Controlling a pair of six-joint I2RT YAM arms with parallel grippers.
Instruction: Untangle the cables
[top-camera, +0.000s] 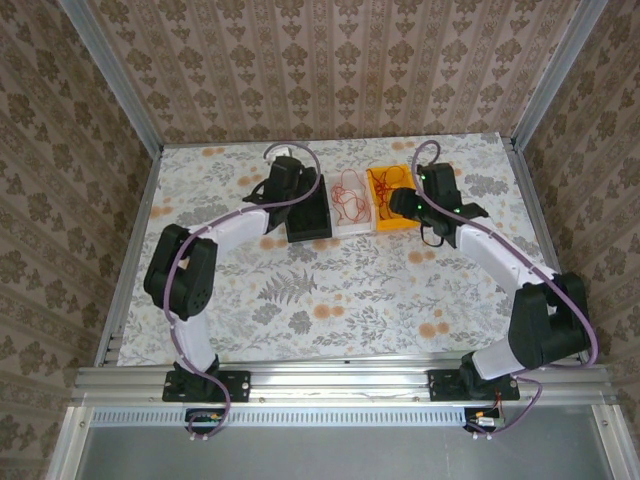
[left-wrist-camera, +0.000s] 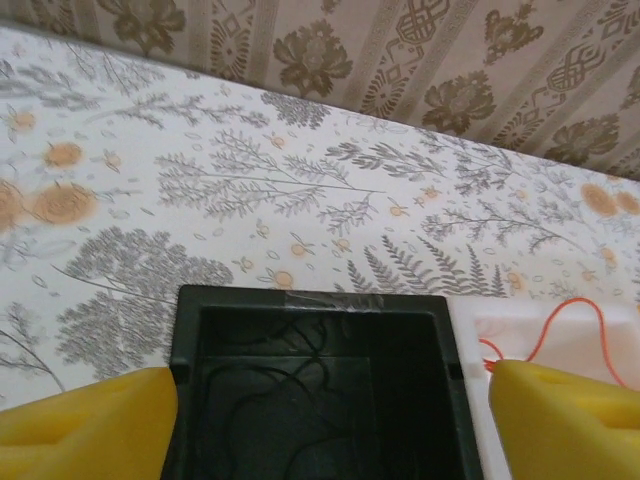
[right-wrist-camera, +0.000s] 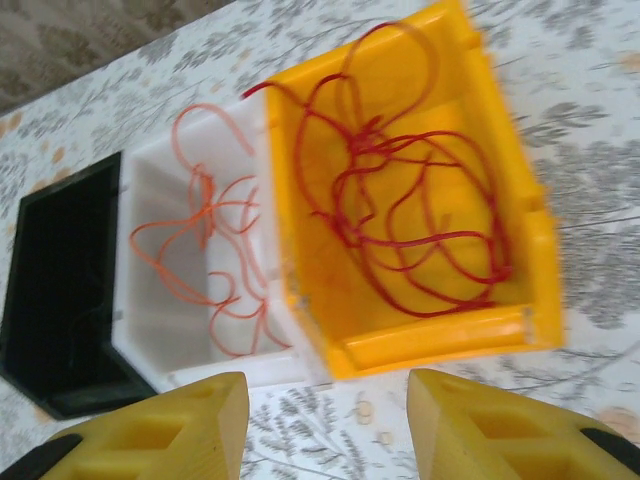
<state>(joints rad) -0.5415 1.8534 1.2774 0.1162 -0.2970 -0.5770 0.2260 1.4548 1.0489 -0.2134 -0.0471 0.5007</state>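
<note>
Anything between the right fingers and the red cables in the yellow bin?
Nothing covers the red cables; the yellow bin is open on top. Only its near wall lies between them and the right gripper.

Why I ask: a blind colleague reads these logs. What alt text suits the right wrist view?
Three bins stand in a row on a flowered table: a yellow bin holding tangled red wires, a white bin holding orange-red wires, and a black bin. The right tool's yellow fingers stand apart, empty.
</note>
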